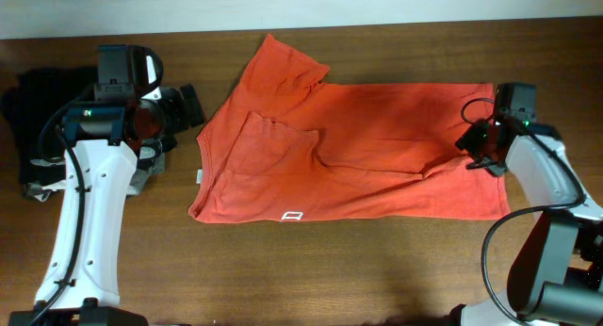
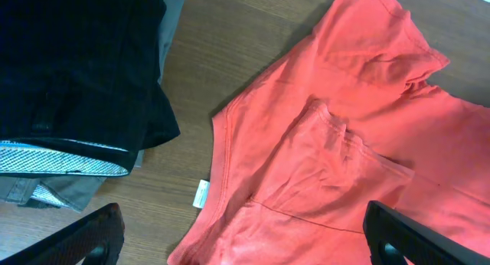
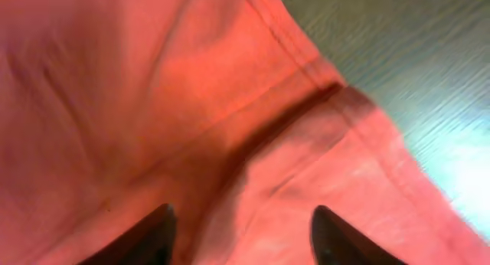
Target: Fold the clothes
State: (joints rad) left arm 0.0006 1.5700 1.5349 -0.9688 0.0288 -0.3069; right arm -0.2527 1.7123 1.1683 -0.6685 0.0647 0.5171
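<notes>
Brown wood grain covers the desk (image 1: 283, 269), which meets a pale wall (image 1: 377, 4) along its far edge. The orange-red T-shirt (image 1: 367, 152) lies spread over the desk's middle, reaching toward the right edge, one sleeve doubled over its body. A stack of dark folded garments (image 1: 38, 105) sits at the left edge. The left gripper (image 1: 188, 105) hangs between stack and shirt, fingers wide apart and empty. The right gripper (image 3: 243, 219) is over the shirt's right end, fingers apart above the cloth.
</notes>
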